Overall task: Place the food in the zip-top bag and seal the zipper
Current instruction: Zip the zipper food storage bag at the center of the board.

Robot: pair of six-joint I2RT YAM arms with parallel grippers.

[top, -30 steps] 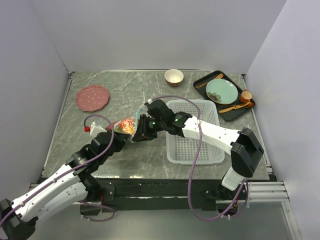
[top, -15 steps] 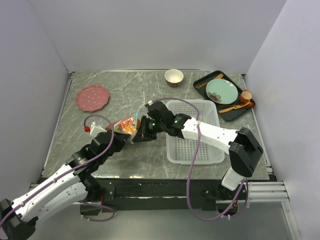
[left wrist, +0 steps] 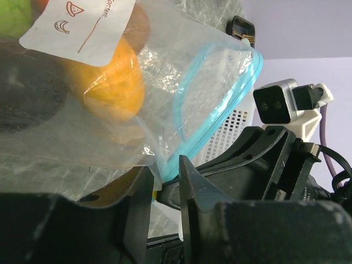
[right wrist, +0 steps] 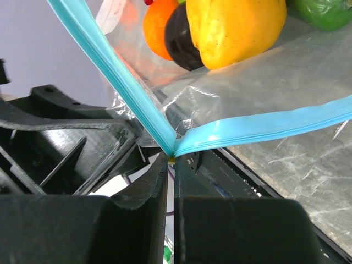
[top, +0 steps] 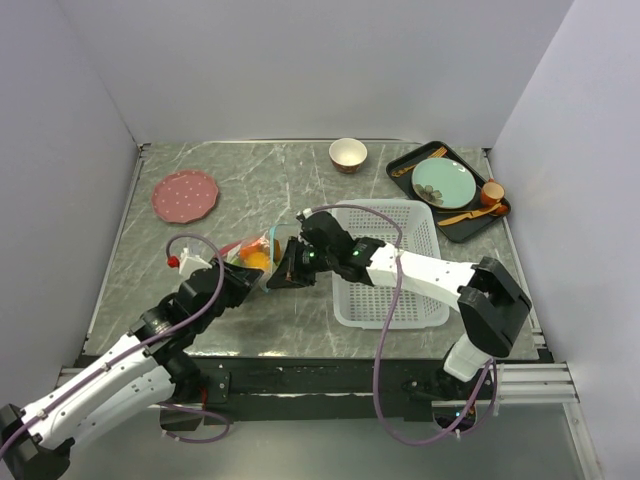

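From above, the zip-top bag [top: 255, 250] lies left of centre on the table [top: 250, 180], near the white basket [top: 390, 265]. The left gripper [top: 243, 279] and the right gripper [top: 284, 274] meet at its near edge. In the left wrist view, the left gripper [left wrist: 164, 190], at the bottom, is opening at the bag's lower edge, with an orange [left wrist: 113, 82] inside the bag above it. In the right wrist view, the right gripper [right wrist: 170, 168] pinches the zipper [right wrist: 275, 124] at its corner, lower centre, and a yellow fruit [right wrist: 236, 27] sits at the top.

A grey, white-veined marble tabletop [top: 250, 185] sits boxed in by plain pale walls: a back wall [top: 300, 70], a left wall [top: 50, 180] and a right wall [top: 590, 180]. Even, soft light falls throughout; a metal rail [top: 535, 372] runs along the near edge.
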